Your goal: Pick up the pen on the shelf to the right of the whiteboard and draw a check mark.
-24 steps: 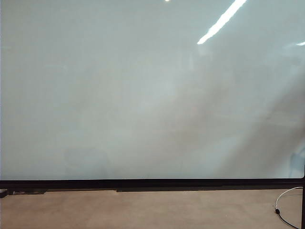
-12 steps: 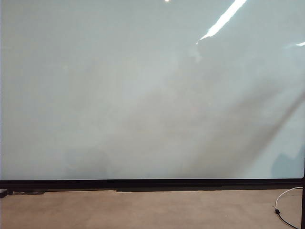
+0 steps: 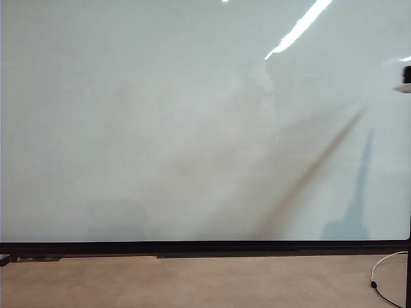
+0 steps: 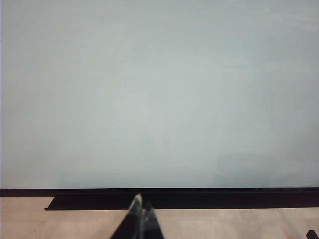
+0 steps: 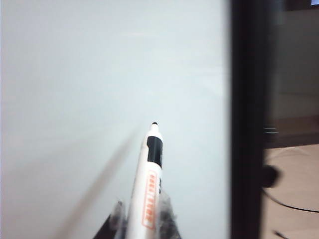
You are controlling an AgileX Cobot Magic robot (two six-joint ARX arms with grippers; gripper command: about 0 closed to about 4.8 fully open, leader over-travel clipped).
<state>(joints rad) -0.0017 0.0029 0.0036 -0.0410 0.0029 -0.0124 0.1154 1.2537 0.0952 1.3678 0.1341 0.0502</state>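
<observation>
White glossy board (image 3: 192, 128): fills nearly all of the exterior view, thin black frame along its lower edge and right side. Surface unmarked; no check mark visible anywhere on it. Only reflections and soft shadows cross it, one slim upright shadow near the lower right.

Pen (image 5: 149, 174): whitish barrel, orange lettering, black band, dark tip. Held in the right gripper (image 5: 142, 219), whose fingers are clamped on the lower barrel; the tip points toward the board. Whether the tip touches the surface cannot be told; it looks close, with the pen's shadow running alongside it. It sits just beside the board's black right frame (image 5: 246, 119).

Right gripper, exterior view: only a small dark piece (image 3: 406, 78) shows at the right margin, upper half of the board.

Left gripper (image 4: 141, 221): low, in front of the board's bottom frame, fingers together, holding nothing, well apart from the pen.

Cable (image 3: 385, 276): lies on the floor at lower right.

Step in hand, as judged: pick-up done; pen being carried to the writing area. Drawing not yet begun.

Next move calls for: shifting inward from the frame to leave room for both strokes, pressing the tip lightly onto the surface, then a short down-stroke and a longer up-stroke without lifting.
</observation>
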